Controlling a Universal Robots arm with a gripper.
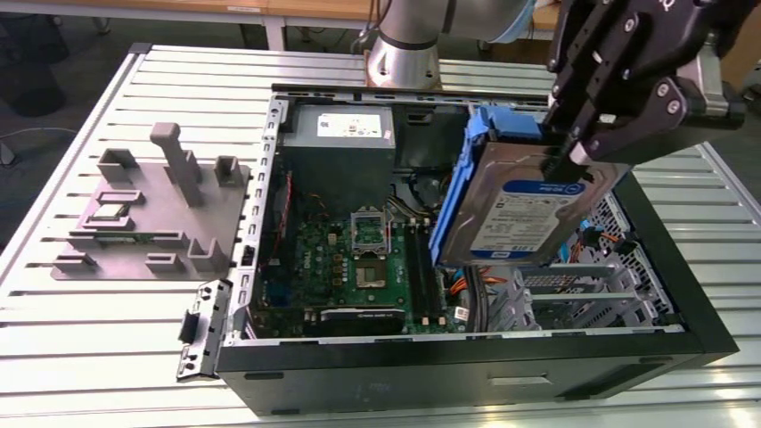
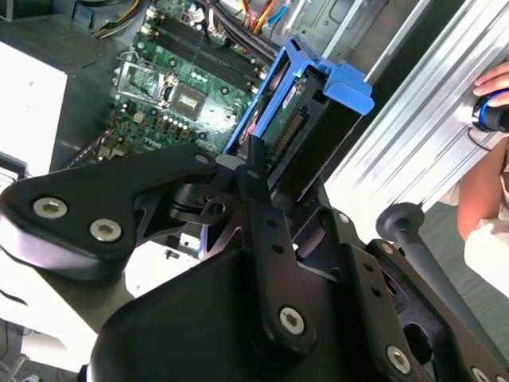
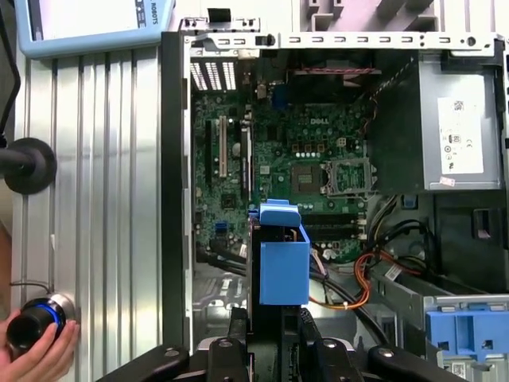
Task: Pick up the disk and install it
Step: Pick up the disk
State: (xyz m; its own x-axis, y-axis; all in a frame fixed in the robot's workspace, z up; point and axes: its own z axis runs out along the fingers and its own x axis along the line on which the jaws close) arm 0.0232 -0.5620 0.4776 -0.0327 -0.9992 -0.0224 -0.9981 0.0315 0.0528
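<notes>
The disk (image 1: 514, 218), a silver drive with a blue-and-white label in a blue carrier frame, hangs tilted above the open computer case (image 1: 476, 357), over its drive-bay side at the exterior view's right. My black gripper (image 1: 559, 165) is shut on the disk's upper edge. In the second wrist view the fingers (image 2: 256, 171) clamp the disk (image 2: 306, 103) with the motherboard below. In the first wrist view the carrier end of the disk (image 3: 282, 267) sticks out from the gripper (image 3: 274, 322) over the case's cables.
Inside the case lie the green motherboard (image 1: 356, 259), a grey power supply (image 1: 339, 129) and a metal drive cage (image 1: 571, 290). A bare blue bracket (image 3: 465, 334) sits in the case. A grey fixture plate (image 1: 143, 214) lies beside it. A person's hand (image 3: 36, 354) holds a button.
</notes>
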